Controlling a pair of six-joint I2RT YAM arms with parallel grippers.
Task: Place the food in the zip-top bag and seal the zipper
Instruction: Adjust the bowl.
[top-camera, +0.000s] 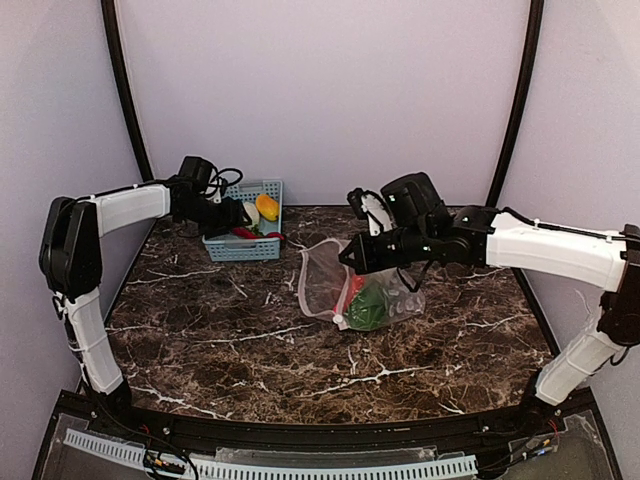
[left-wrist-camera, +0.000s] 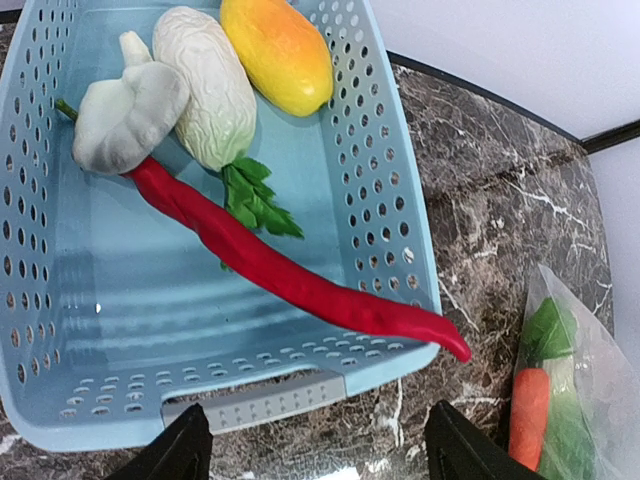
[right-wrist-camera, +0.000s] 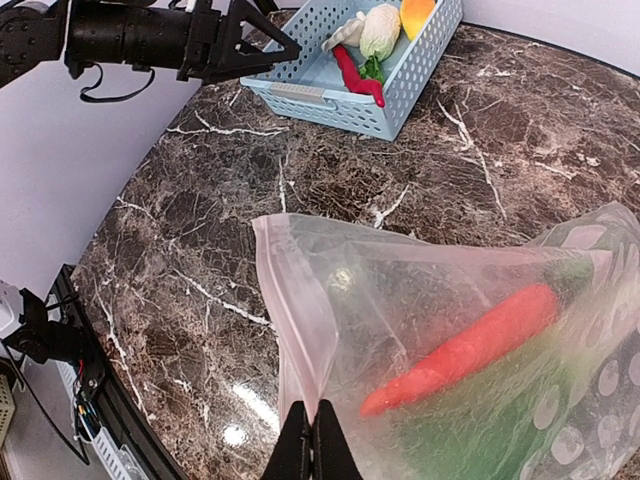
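Left wrist view: your left gripper (left-wrist-camera: 318, 452) hovers, fingers spread wide, above the basket (left-wrist-camera: 380, 200) rim.
Your right gripper (right-wrist-camera: 312, 445): pinched tight on the zip-top bag (right-wrist-camera: 450, 300) edge.

No text, label, brand or number (on any surface) can be read here.

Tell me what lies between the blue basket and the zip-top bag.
Only bare marble tabletop; the right wrist view shows nothing lying between the blue basket and the zip-top bag.

basket (left-wrist-camera: 380, 150) lt-blue | chili (left-wrist-camera: 260, 262) red | bag (right-wrist-camera: 420, 290) clear, pale dots | table (top-camera: 250, 350) dk marble
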